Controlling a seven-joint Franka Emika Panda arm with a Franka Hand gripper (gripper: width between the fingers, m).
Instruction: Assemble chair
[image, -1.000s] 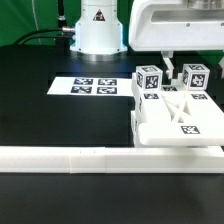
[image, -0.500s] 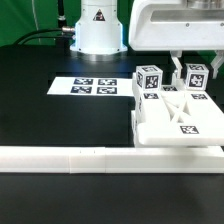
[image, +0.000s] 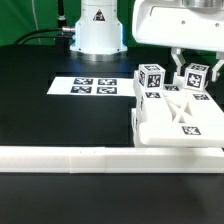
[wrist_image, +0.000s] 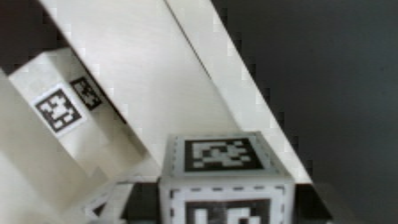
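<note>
1. At the exterior view's left the black table is bare, and the marker board lies flat on it near the robot's base, its right end reaching the chair parts.
2. Along the front runs the long white border rail; the chair parts sit just behind its right-hand stretch.
3. The chair is a part-built cluster on the exterior view's right: a flat slab with bars on top and two small cubes at the back, the left cube and the right cube, each with a tag on its faces.
4. The gripper hangs just above the right cube, its fingers closed on either side of the cube's top.
5. In the wrist view the cube's tagged top sits close under the camera, with slanted white bars beyond it.
6. The step in hand looks like turning the right cube, already gripped. To do it well, I would keep the cube centred between the fingers, turn it level about its upright axis, and hold it by two flat opposite faces, so it does not tip.
</note>
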